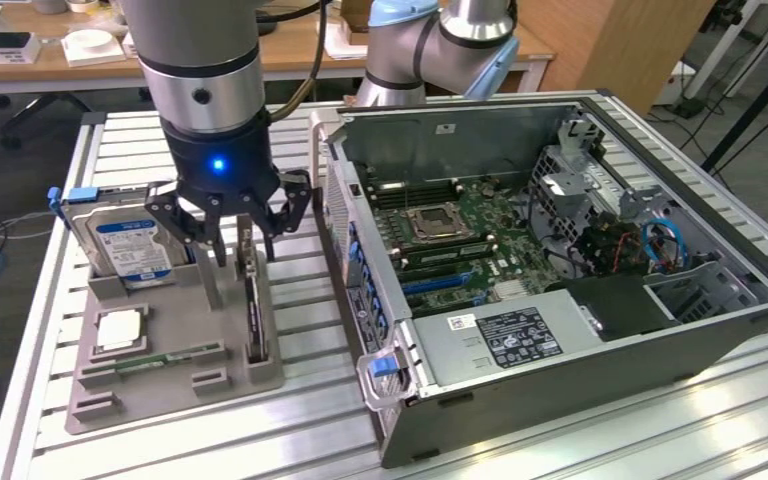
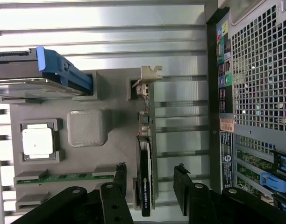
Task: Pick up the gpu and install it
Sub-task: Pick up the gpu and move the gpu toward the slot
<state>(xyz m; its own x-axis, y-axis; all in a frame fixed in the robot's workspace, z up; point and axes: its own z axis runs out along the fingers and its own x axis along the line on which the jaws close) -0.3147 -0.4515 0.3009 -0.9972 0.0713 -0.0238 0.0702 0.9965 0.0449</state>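
- The fingers (image 2: 181,189) of the gripper (image 1: 240,240) were held spread and released, one on each side of the gpu (image 2: 145,172), with nothing grasped.
- The gpu was kept on edge in the grey holder tray (image 1: 171,385).
- A hard drive (image 1: 128,245) and a processor (image 1: 119,328) were seated in the same tray.
- The open computer case (image 1: 558,330) was set just beside the tray, on the exterior view's right.

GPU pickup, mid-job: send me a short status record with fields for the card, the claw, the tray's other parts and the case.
gpu: standing on edge in its slot of the grey tray, not lifted
claw: open, straddling the gpu, a gap showing on both sides
other tray parts: hard drive upright; CPU flat; memory stick on edge
computer case: side open, motherboard exposed, beside the tray on the exterior view's right
gpu installed: no
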